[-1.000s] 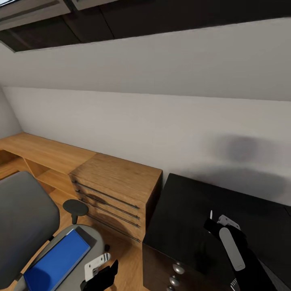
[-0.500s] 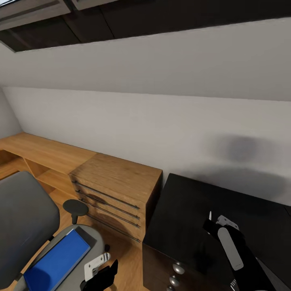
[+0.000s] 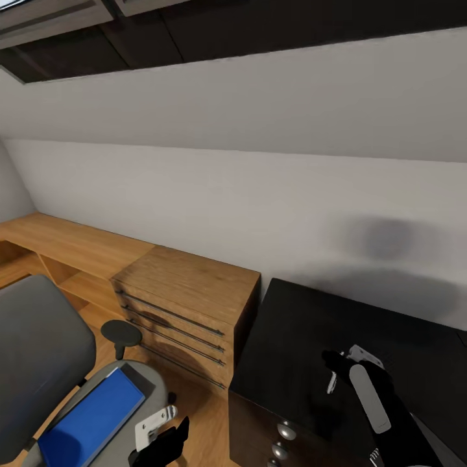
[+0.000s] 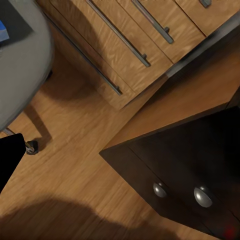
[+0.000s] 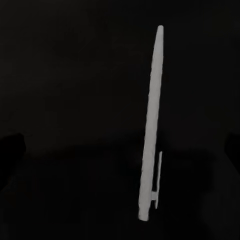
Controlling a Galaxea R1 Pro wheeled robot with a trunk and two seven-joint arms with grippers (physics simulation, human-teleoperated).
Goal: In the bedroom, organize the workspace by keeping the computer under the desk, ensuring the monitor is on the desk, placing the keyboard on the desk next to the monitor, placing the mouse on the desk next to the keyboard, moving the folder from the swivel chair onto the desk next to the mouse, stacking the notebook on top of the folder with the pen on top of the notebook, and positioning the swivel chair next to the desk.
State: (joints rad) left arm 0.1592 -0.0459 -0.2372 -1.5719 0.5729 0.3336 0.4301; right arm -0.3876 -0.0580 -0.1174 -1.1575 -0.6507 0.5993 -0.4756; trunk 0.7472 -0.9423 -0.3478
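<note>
The right arm is extended forward at the lower right of the head view, black with a white strip along the forearm. Its wrist is bent downward, and the right gripper (image 3: 336, 368) is pointed down at a dark surface. Whether its 2 fingers are parted or closed cannot be made out against the dark background. The left gripper (image 3: 163, 444) is held low at the bottom edge of the head view, a white bracket visible at its wrist; its finger state cannot be told.
</note>
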